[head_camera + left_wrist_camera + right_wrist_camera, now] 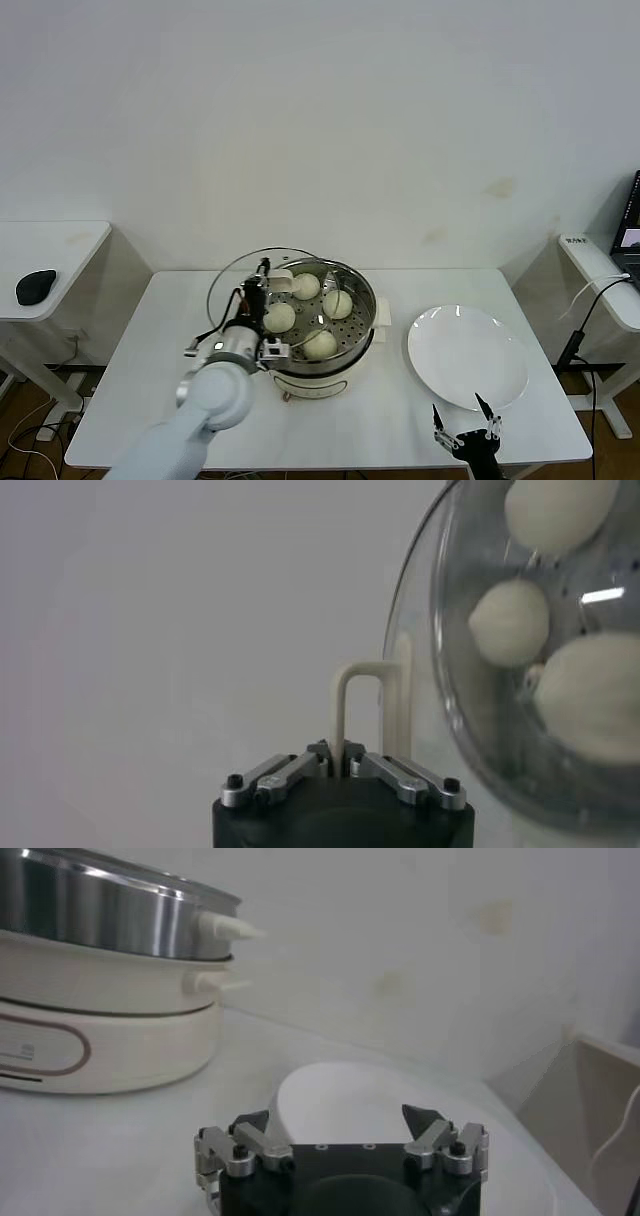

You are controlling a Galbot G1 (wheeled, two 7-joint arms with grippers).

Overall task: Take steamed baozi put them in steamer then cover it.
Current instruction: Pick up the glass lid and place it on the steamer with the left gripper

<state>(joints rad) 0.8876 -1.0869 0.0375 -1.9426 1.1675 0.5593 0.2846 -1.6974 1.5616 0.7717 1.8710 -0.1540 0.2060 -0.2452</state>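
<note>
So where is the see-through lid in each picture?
Head view: the lid is tilted at the steamer's left edge, held by the left gripper.
Left wrist view: its handle is pinched in that gripper's jaws, with the glass at the picture's right.
Right wrist view: not in it.
Shared landmark: the steamer, in the head and right wrist views.

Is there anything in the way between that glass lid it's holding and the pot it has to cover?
Nothing visible blocks it. The left pincer holds the cover by its handle, tilted at the steamer's left rim. Only the four baozi lie on the tray inside.
</note>
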